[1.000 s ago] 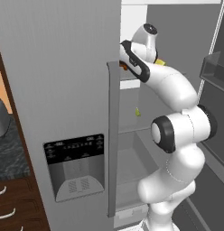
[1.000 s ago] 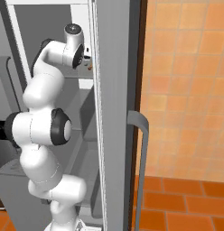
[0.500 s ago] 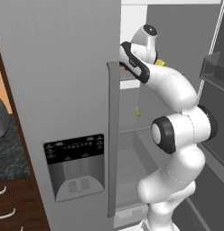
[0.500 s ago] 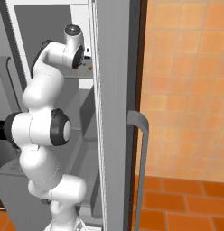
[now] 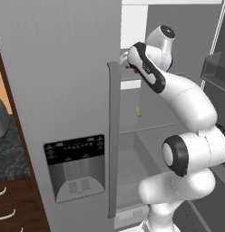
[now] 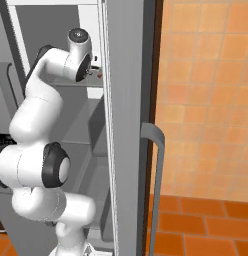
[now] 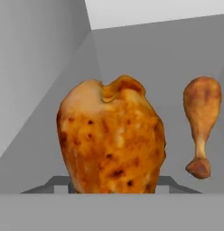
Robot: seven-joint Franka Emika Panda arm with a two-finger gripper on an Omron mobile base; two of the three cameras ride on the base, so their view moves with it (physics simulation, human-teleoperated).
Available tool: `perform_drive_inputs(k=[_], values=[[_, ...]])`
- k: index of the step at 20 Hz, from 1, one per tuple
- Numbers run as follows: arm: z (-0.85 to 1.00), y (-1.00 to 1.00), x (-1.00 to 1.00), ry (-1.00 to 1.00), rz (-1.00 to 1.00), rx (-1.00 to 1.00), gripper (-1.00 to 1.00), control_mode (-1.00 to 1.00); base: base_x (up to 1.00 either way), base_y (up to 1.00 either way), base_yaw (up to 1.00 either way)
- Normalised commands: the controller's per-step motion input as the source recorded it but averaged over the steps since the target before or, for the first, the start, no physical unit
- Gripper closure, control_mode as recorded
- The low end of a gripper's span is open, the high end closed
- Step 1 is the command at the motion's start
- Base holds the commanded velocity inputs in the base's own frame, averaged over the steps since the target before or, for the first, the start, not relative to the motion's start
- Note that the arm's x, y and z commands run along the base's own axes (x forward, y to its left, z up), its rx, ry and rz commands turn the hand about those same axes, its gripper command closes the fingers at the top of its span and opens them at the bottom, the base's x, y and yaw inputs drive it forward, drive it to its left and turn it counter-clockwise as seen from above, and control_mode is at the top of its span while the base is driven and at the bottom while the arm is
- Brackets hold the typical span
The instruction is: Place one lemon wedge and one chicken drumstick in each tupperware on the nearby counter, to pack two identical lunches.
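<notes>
In the hand view a glossy orange-brown chicken drumstick [image 7: 111, 140] looms close, fat end up, sitting between the fingers of my gripper [image 7: 113, 182], which is shut on its lower part. To its right a second chicken drumstick [image 7: 202, 122] lies apart on the grey fridge shelf, thin bone end down. From the left base view the arm reaches up into the open fridge, with the gripper [image 5: 126, 61] at an upper shelf behind the door's edge. A small lemon wedge [image 5: 138, 112] lies on the shelf below. The dark speckled counter [image 5: 7, 156] shows at the far left.
The closed grey fridge door [image 5: 64, 90] with its vertical handle [image 5: 114, 136] and dispenser panel stands left of the arm. The open door [image 6: 127, 125] bounds the right side. A dark grey object [image 5: 0, 118] sits on the counter's edge.
</notes>
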Motion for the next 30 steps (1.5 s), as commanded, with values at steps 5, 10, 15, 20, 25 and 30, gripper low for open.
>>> perform_drive_inputs(k=[5,10,15,20,25,30], values=[[0.08,-0.20,-1.00,0.00,-0.01,0.00,1.00,-1.00,0.00,0.00,0.00],[-0.12,-0.19,-1.00,0.09,-0.06,-0.15,1.00,-1.00,0.00,0.00,0.00],[-0.66,-0.58,-1.00,0.14,-0.17,-0.15,1.00,-1.00,0.00,0.00,0.00],[-0.81,0.00,-0.93,0.17,-0.15,-0.11,1.00,-1.00,0.00,0.00,0.00],[-0.78,0.00,-0.91,0.09,-0.05,0.01,1.00,-1.00,0.00,0.00,0.00],[-0.66,0.13,-0.76,-0.10,0.00,0.15,1.00,-1.00,0.00,0.00,0.00]])
